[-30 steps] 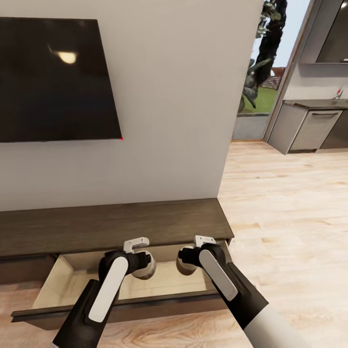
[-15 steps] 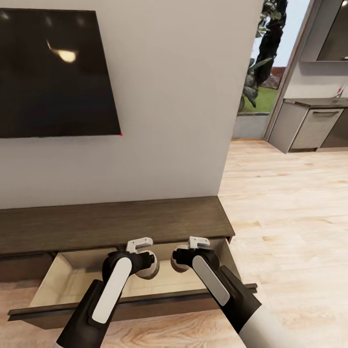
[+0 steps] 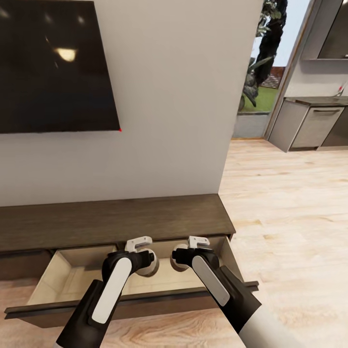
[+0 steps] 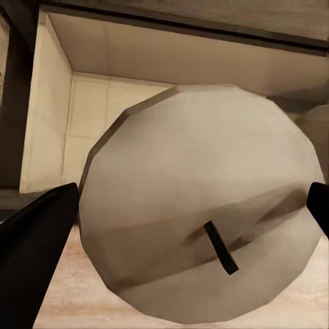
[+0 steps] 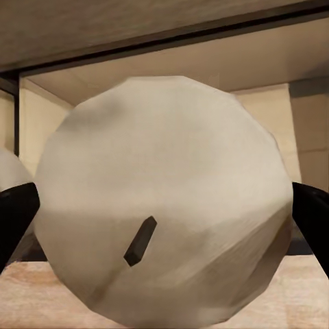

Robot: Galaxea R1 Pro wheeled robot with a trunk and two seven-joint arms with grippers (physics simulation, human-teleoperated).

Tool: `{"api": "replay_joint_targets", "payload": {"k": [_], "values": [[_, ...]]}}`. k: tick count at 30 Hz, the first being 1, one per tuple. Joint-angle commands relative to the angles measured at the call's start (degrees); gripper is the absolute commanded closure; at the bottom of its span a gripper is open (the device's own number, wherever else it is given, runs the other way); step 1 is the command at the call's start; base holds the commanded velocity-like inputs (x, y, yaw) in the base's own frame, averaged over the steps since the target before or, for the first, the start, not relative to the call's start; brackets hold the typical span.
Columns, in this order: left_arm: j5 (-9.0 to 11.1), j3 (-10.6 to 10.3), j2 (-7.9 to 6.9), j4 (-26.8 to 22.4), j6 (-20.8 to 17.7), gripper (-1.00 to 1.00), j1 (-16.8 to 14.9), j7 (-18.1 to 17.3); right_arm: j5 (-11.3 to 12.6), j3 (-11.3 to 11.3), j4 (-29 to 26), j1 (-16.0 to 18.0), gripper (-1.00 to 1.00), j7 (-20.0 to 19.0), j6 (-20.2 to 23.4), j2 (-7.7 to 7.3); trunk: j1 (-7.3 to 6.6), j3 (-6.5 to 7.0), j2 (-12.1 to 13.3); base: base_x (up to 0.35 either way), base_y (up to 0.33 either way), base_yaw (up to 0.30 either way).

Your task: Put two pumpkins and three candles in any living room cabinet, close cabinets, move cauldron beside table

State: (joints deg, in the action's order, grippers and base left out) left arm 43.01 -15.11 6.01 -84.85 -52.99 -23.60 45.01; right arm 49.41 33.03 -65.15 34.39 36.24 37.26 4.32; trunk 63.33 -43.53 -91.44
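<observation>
The cabinet point(image 3: 116, 220) is a long low dark-brown console below the wall TV, and its right drawer point(image 3: 63, 282) stands pulled out, showing pale beige insides. My left gripper point(image 3: 146, 264) is shut on a beige candle point(image 3: 145, 267) held over the drawer. In the left wrist view this candle point(image 4: 199, 199) shows its flat top and dark wick between the black fingers point(image 4: 34, 260). My right gripper point(image 3: 180, 258) is shut on a second candle point(image 3: 180, 261), also above the drawer. That candle point(image 5: 164, 199) looms large in the right wrist view between the fingers point(image 5: 312, 223). No pumpkins are in sight.
A black TV point(image 3: 53, 67) hangs on the off-white wall above the console. Light wood-plank floor point(image 3: 290, 212) stretches to the right toward grey kitchen units point(image 3: 309, 123) and a glass door with plants point(image 3: 263, 63). The drawer's dark front point(image 3: 159, 302) juts toward me.
The whole picture has shifted slightly, so the camera moved. Both grippers still hold their candles over the open drawer; the right one sits a touch nearer the left.
</observation>
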Motion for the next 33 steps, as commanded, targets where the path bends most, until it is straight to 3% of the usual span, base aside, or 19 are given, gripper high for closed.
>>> {"api": "replay_joint_targets", "payload": {"k": [1,12,33], "values": [[0.6,-0.1,-0.06,0.1,0.6,1.0,0.0,0.6,0.5,0.1,-0.1,0.1,1.0,0.6,0.0,-0.01,0.22,-0.24,-0.4,0.0,0.0,0.0],[0.4,-0.1,-0.14,2.0,3.8,1.0,0.0,0.5,0.5,0.0,-0.1,0.1,1.0,0.6,-0.1,-0.01,2.64,-2.21,-4.9,0.0,0.0,0.0],[0.3,-0.1,-0.3,2.3,4.1,1.0,0.0,0.5,0.5,0.0,-0.5,0.1,1.0,0.6,-0.1,-0.05,7.25,-5.98,-13.3,0.0,0.0,0.0]]}}
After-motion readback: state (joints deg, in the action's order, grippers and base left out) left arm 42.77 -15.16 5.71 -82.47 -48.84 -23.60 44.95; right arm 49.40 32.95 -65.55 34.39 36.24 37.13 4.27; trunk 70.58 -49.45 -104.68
